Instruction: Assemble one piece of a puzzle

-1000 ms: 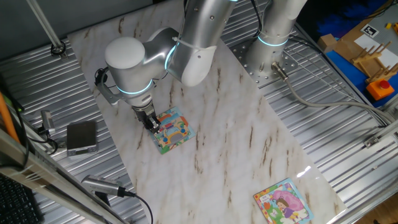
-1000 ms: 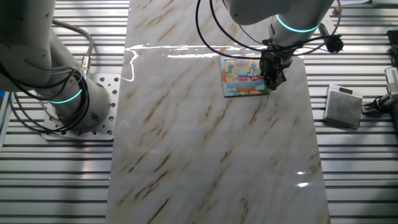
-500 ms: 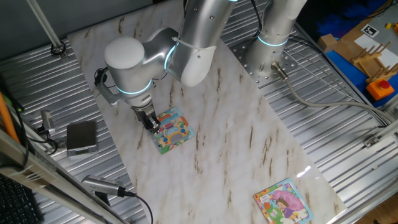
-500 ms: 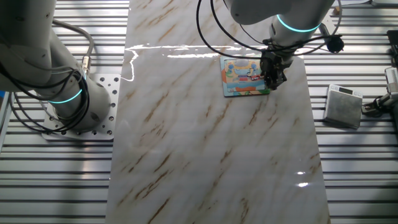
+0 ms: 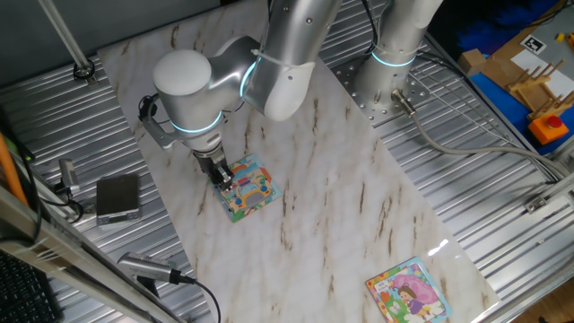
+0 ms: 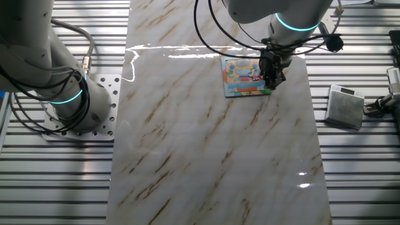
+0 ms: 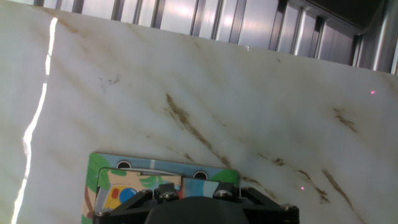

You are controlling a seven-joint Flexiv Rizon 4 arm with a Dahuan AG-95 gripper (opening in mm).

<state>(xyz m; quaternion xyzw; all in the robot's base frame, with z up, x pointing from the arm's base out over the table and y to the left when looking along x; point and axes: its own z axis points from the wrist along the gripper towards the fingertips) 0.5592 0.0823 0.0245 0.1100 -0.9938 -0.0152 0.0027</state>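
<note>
The hand (image 5: 221, 176) is hovering right over the near-left edge of the puzzle (image 5: 250, 190), a small square jigsaw board lying flat on the marble bench (image 5: 341, 197). In the other fixed view the hand (image 6: 271, 80) is sitting at the right edge of the puzzle (image 6: 244, 77), fingers pointing straight down. The fingers are set partly open, but whether the piece is pinched between them cannot be told: the hand's body is blocking the tips in the hand view. In the hand view only the puzzle's (image 7: 127, 180) mostly blue upper border and some blue and yellow picture are showing above the dark housing.

The piece itself is not visible anywhere on the bench, so it is likely under the hand at that edge, directly below the fingertips. The coming move is probably turning on a straight vertical press or release there.
</note>
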